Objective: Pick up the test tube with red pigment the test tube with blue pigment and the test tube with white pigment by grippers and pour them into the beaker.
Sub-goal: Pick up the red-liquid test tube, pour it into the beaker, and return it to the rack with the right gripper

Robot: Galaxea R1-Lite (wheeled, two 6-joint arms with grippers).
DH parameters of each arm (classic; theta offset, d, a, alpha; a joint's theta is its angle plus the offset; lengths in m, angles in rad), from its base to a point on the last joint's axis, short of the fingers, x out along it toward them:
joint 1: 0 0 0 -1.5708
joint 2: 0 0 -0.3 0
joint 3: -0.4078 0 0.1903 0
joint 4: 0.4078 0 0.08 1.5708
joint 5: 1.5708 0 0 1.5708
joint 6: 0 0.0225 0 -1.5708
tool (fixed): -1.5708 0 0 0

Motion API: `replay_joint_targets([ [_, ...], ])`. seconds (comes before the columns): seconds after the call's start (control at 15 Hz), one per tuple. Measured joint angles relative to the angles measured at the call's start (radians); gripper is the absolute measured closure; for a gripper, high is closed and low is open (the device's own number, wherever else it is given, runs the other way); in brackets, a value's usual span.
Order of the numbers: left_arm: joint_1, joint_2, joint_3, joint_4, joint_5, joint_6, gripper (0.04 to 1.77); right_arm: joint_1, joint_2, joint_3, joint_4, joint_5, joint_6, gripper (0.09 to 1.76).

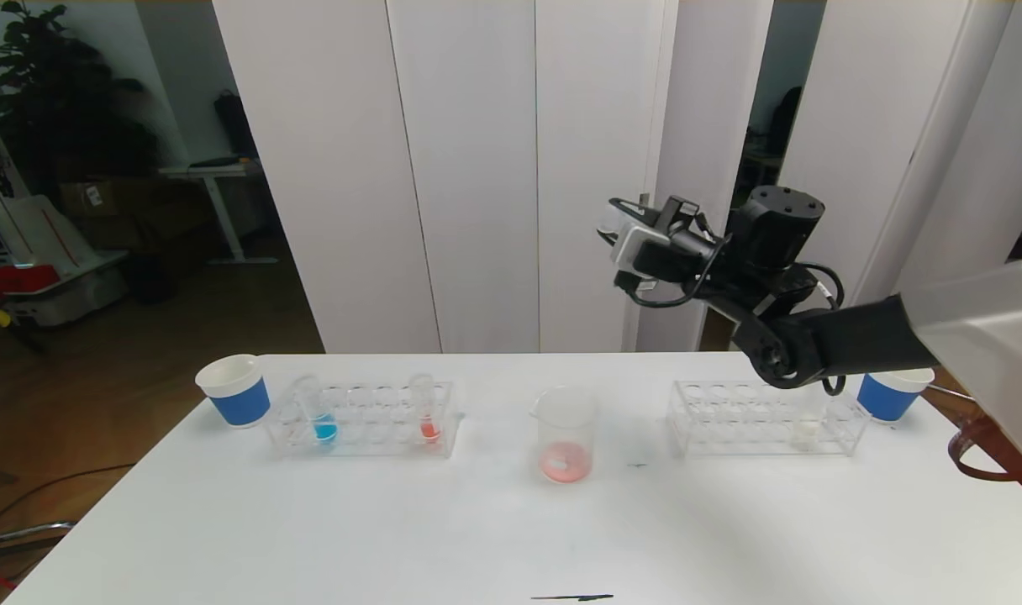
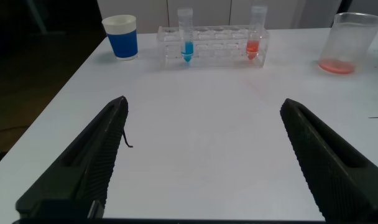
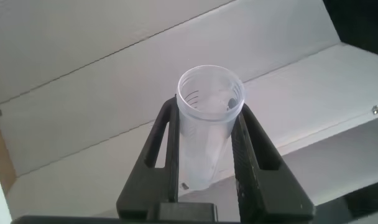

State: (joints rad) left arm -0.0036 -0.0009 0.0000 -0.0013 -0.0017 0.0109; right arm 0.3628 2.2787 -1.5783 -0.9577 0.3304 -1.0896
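Holding an emptied test tube (image 3: 207,118) in closed jaws, right gripper (image 3: 207,134) is raised at right; beaker (image 1: 566,433) has reddish liquid, the test tube with blue pigment (image 1: 319,412) waits, left gripper (image 2: 204,158) open.

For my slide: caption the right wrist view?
Right end effector shut on a clear test tube, its open mouth facing white wall panels.

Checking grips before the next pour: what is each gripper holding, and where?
Right gripper clamps a clear test tube by its sides, just below the rim. Left gripper holds nothing.
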Motion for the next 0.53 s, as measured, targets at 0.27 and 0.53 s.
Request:
replay_joint_targets([
  [0.27, 0.000, 0.000, 0.000, 0.000, 0.000, 0.000, 0.06, 0.022, -0.026, 0.009, -0.014, -0.304, 0.414, 1.27],
  [0.53, 0.000, 0.000, 0.000, 0.000, 0.000, 0.000, 0.06, 0.041, -0.052, 0.061, -0.016, -0.393, 0.741, 1.27],
])
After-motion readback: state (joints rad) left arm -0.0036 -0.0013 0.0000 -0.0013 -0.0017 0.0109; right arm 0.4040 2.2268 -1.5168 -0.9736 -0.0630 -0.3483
